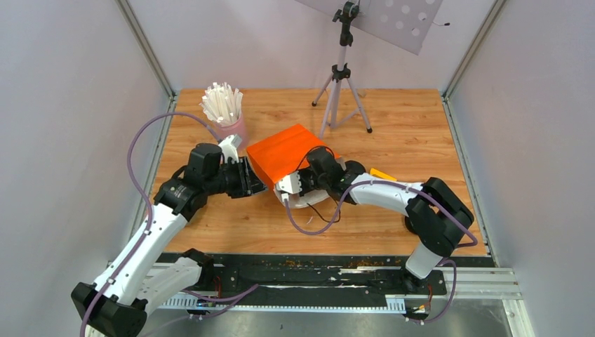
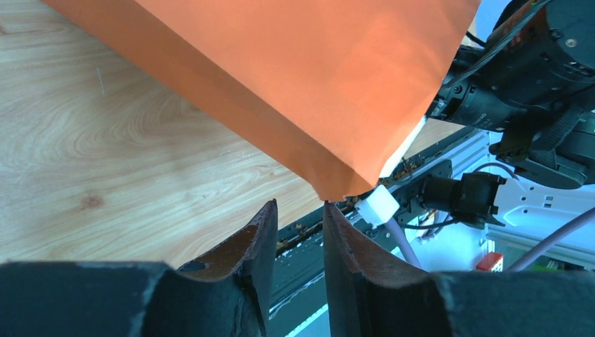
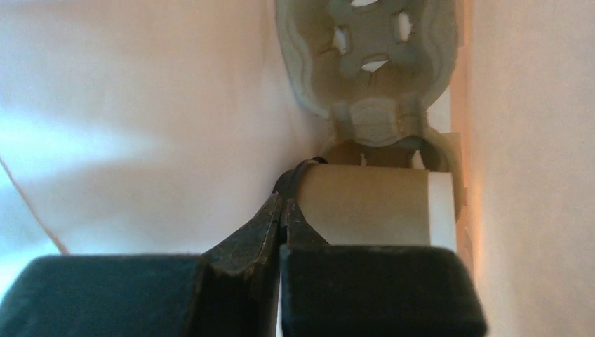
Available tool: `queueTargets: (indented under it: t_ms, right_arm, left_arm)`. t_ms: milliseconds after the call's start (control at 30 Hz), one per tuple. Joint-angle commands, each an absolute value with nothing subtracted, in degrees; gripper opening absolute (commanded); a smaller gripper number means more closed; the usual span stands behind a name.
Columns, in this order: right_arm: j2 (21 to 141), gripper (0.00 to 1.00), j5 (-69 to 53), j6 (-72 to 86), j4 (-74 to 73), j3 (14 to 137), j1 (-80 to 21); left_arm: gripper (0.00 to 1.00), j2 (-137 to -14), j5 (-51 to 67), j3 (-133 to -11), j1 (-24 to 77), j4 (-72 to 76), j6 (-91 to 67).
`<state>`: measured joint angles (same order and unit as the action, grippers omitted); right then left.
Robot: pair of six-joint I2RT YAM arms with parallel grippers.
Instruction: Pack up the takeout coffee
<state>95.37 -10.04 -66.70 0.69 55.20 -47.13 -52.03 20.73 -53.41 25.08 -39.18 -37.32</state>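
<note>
Since the right pincer [image 3: 283, 205] is pushed inside the orange bag [image 1: 288, 156], the cup [image 3: 365, 203] shows only in the right wrist view. It lies on its side just ahead and right of the tips, with the dark lid [image 3: 298, 172] edge toward them and a white band at the far right. The jaws are closed tight, with the tips at the lid edge; can't tell if they pinch anything. The pulp tray [image 3: 365, 56] sits right behind the cup, contact unclear. Bag walls close in on both sides, so there is little room inside.

The left pincer [image 2: 298, 207] is partly open with a narrow gap and holds nothing. A bag corner hangs just above that gap. The bag lies on the desk [image 1: 421, 133] between the arms, with bare wood to the right and rear. A pink cup of sticks [image 1: 228, 126] stands near its left rear, and a tripod [image 1: 342, 91] stands behind it.

From above, the bag hides the cup and the right tips. The cup's inside is not visible. A yellow bit [image 1: 382, 173] right of the bag is too small to tell.
</note>
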Motion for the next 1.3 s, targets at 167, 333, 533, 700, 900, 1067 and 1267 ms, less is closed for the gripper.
queueTargets:
  t_ms: [167, 333, 533, 700, 900, 1067, 1267]
  right_arm:
    - [94.78, 0.0, -16.94, -55.58, 1.41, 65.47, -47.33]
    - [95.71, 0.0, -20.18, -48.86, 1.91, 69.65, -47.65]
    - [98.52, 0.0, -22.89, -40.41, 1.5, 74.65, -49.18]
    - [101.29, 0.0, -22.34, -33.63, 0.27, 79.62, -50.82]
    - [103.14, 0.0, -20.17, -26.28, 1.35, 82.48, -52.12]
    - [103.41, 0.0, -17.81, -19.81, 4.28, 82.99, -52.12]
    - [103.99, 0.0, -18.02, -17.36, 4.38, 84.72, -52.1]
  left_arm:
    - [0.51, -48.61, 21.56, -48.46, 25.05, -31.97, -40.3]
    - [0.59, -48.54, 18.25, -48.43, 25.05, -31.25, -40.2]
    - [0.62, -47.83, 13.37, -48.79, 25.05, -28.23, -42.63]
    - [0.64, -45.48, 9.31, -50.51, 25.05, -30.05, -44.11]
    - [0.71, -42.63, 7.9, -52.56, 25.05, -31.37, -46.98]
    - [0.72, -42.02, 1.91, -54.03, 25.04, -35.84, -46.57]
    - [0.72, -43.56, -1.09, -53.77, 25.05, -34.82, -46.3]
